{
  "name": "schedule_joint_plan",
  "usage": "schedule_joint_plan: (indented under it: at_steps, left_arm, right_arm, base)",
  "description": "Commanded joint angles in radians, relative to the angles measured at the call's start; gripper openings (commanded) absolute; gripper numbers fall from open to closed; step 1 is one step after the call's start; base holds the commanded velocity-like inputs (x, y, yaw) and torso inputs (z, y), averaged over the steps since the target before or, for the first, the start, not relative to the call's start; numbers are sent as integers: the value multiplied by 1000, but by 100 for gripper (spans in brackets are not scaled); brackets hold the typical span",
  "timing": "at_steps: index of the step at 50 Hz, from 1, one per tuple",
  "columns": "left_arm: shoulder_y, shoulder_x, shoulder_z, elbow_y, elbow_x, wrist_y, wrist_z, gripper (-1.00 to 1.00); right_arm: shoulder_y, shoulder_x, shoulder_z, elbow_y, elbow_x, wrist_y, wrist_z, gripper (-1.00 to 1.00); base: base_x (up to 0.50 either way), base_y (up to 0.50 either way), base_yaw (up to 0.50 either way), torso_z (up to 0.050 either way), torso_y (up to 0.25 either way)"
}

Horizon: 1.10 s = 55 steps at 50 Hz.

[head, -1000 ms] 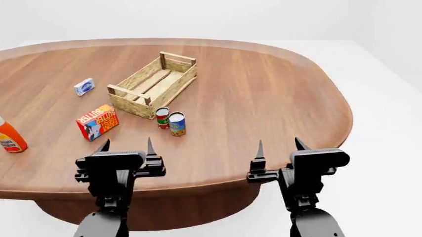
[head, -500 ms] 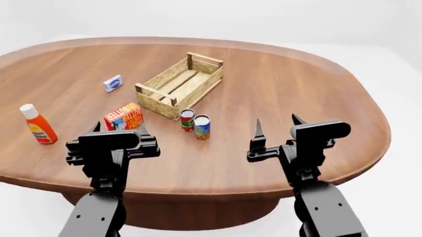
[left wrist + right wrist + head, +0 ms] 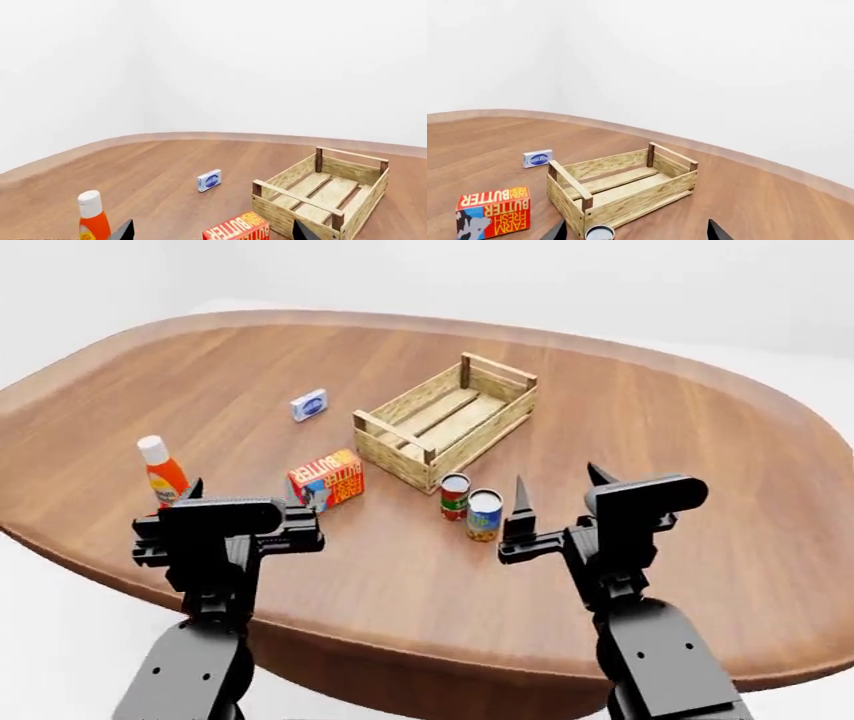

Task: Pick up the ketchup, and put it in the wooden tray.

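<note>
Here, left gripper [image 3: 240, 502] spread wide, empty, near ketchup [image 3: 163, 473], right gripper [image 3: 558, 492] likewise spread, empty

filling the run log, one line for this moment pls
phase: approach | ketchup: upright, untouched | wooden tray: empty | left claw: open | right claw: open

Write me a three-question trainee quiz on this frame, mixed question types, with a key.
1. True or false: the ketchup already lies inside the tray.
2. Which gripper is nearer the ketchup? A) the left gripper B) the right gripper
3. Fill in: the two cans stand just outside the near corner of the ____.

Key
1. False. It stands upright on the table, left of the butter box.
2. A. Both grippers are open and hold nothing.
3. tray
</note>
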Motion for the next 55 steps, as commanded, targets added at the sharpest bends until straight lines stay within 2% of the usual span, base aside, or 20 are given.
schedule_joint_plan:
  at_steps: [1,7,19,55]
  left_arm:
    - [-15,-13,9,-1,-7,-21,3,100]
    - [-55,-21,13,17,-40,-99,23,100]
    - [-178,-44,76,-63,-36,-139,91,100]
    - [-187,-63,97,-75,-33,-115,88,100]
  right_arm:
    - [12,4,-16,-4,-3,8,1,100]
    - [39,8,-44,-5,-43,52,29,100]
    - [101,16,-63,-20,-36,157,21,100]
    - [115,17,-70,-14,-10,144,21,100]
  base:
    - [128,35,438,0,0]
    - [42,12,113,0,0]
    - [67,19,0,0,0]
    - [450,130,0,0,0]
